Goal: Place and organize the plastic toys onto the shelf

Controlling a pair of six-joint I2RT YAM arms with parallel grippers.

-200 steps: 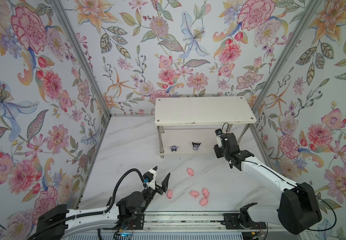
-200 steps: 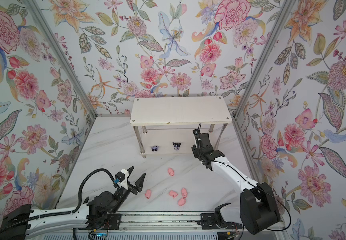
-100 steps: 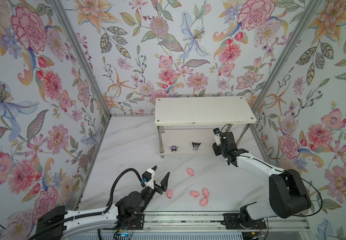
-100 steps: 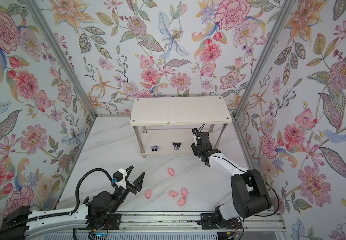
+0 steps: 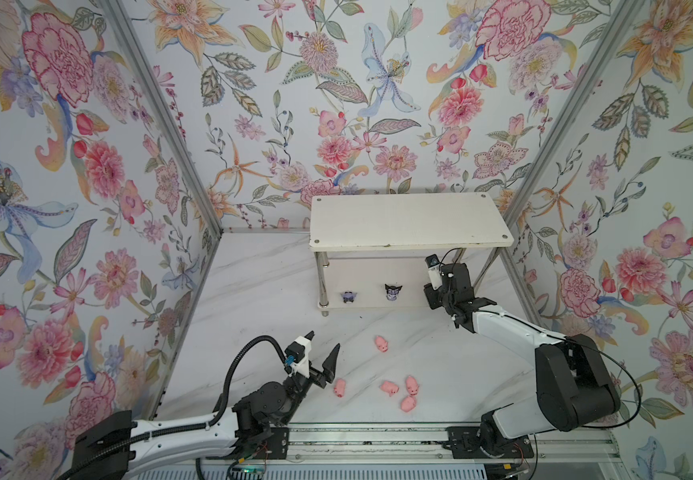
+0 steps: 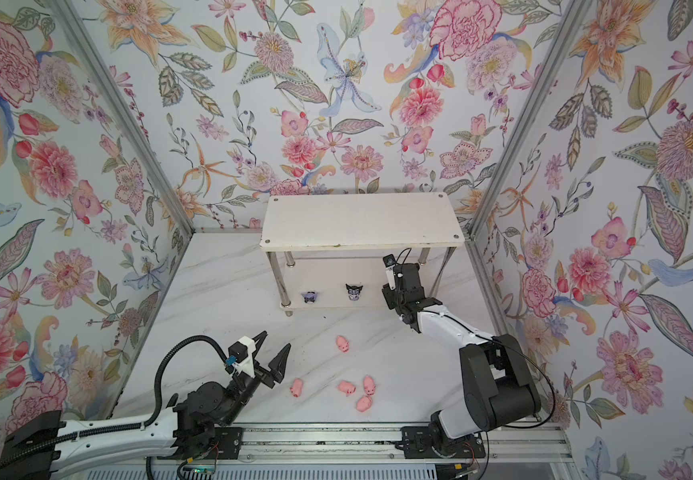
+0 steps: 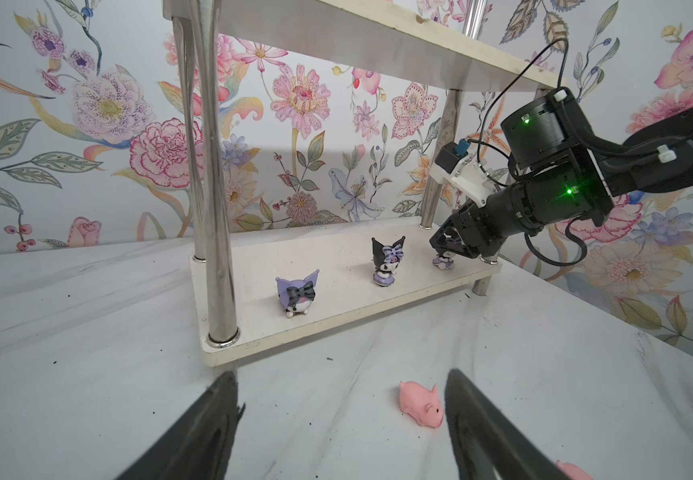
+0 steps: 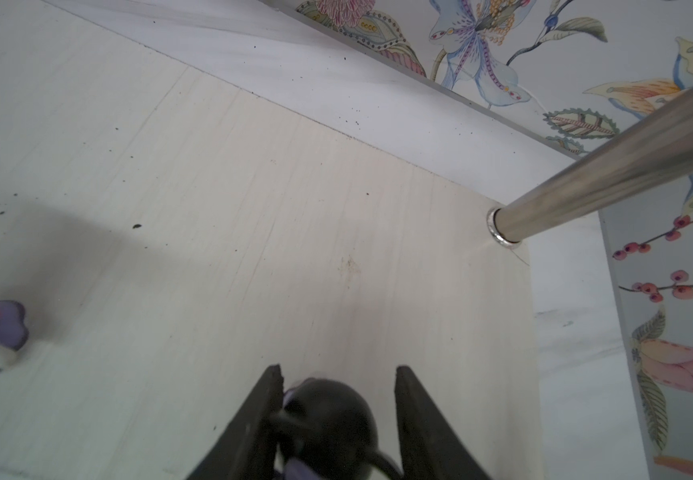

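Currently right gripper (image 8: 338,368) sits low over the bottom board of the white two-tier shelf with chrome tube legs (image 5: 409,220), jaws parted around a black-headed purple plastic figurine (image 8: 328,411) standing there: one finger touches it, the other shows a gap, so no clamp. That toy is cut off by the frame edge in the right wrist view, shows only its purple base (image 7: 443,262) in the left wrist view, and is hidden behind the wrist in both top views. Two more purple-and-black figurines (image 5: 349,296) (image 5: 393,292) stand apart on the same board. Meanwhile left gripper (image 5: 323,343) hangs wide open, empty, over the white marble-look table (image 5: 253,291). Five small pink plastic pigs (image 5: 381,343) lie loose on it, one (image 7: 421,403) just beside a finger.
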